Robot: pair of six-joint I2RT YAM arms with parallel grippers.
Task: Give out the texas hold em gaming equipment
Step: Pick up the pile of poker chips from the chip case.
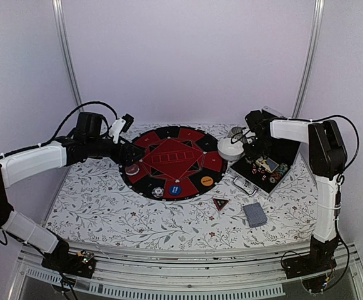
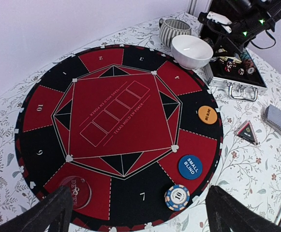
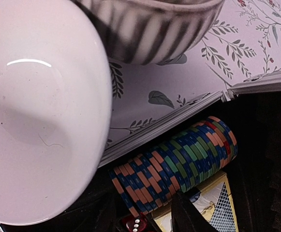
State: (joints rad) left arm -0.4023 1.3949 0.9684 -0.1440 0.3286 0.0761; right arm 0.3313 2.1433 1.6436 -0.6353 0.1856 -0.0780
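A blue-and-cream striped poker chip [image 2: 177,197] lies near the mat's edge by the "7". A blue disc [image 2: 190,166], an orange disc [image 2: 207,114] and a clear disc [image 2: 75,192] also lie on the round red-black mat [image 2: 121,72]. My left gripper [image 2: 145,217] hovers open over that near edge, holding nothing. The black-red triangular marker [image 1: 220,203] and the deck of cards [image 1: 254,214] rest on the tablecloth. My right gripper [image 3: 140,208] is down in the case, its fingers apart at the lower end of a row of striped chips [image 3: 179,159], next to a red die [image 3: 135,223].
The silver-edged black case [image 1: 281,178] lies open at the right. The white bowl [image 3: 34,106] sits against its left rim, with a striped cup [image 3: 150,29] behind it. More chips, dice and a card box [image 3: 217,203] fill the case.
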